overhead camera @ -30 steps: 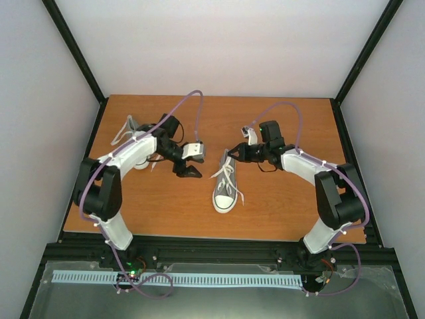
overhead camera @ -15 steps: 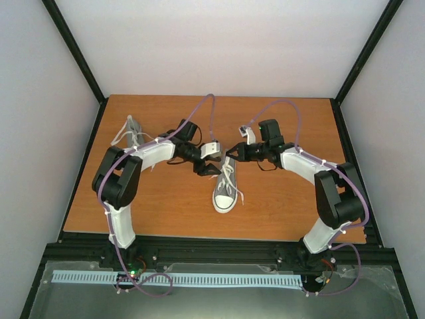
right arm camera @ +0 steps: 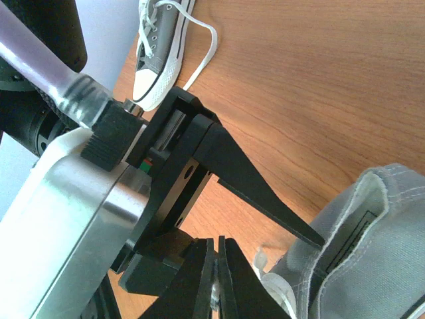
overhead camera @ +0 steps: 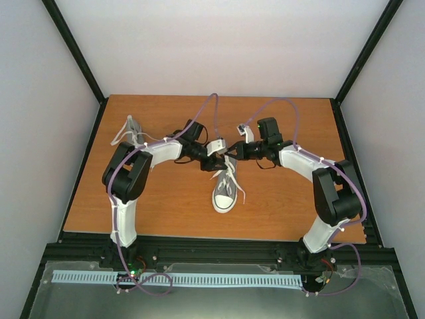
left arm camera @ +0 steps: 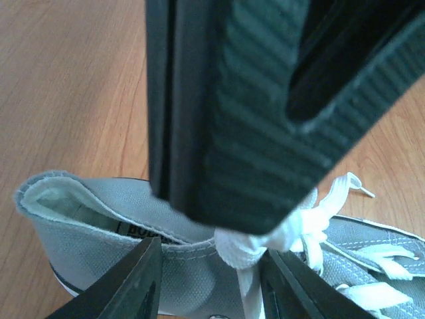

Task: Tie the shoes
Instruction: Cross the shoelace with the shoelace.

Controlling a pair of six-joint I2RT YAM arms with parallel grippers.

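Grey canvas second shoe (overhead camera: 133, 127), far left of bench (overhead camera: 279, 212), untouched. Left jaws: newly swung in from the left, spread either side of the lace (left arm camera: 242, 242). Centre shoe (overhead camera: 225, 189): untied. Right jaws: clenched on that lace; knotting looks ready to begin.

One grey canvas shoe (overhead camera: 225, 189) stands on its sole at mid-frame in the top view. Its white toe cap (overhead camera: 224, 203) points to the bottom edge and its heel to the top. Its white laces (overhead camera: 229, 175) are untied and trail off both sides. The collar (left arm camera: 99, 219) gapes, showing pale lining. The other shoe (overhead camera: 133, 126) lies at upper left, partly hidden, its laces also loose.
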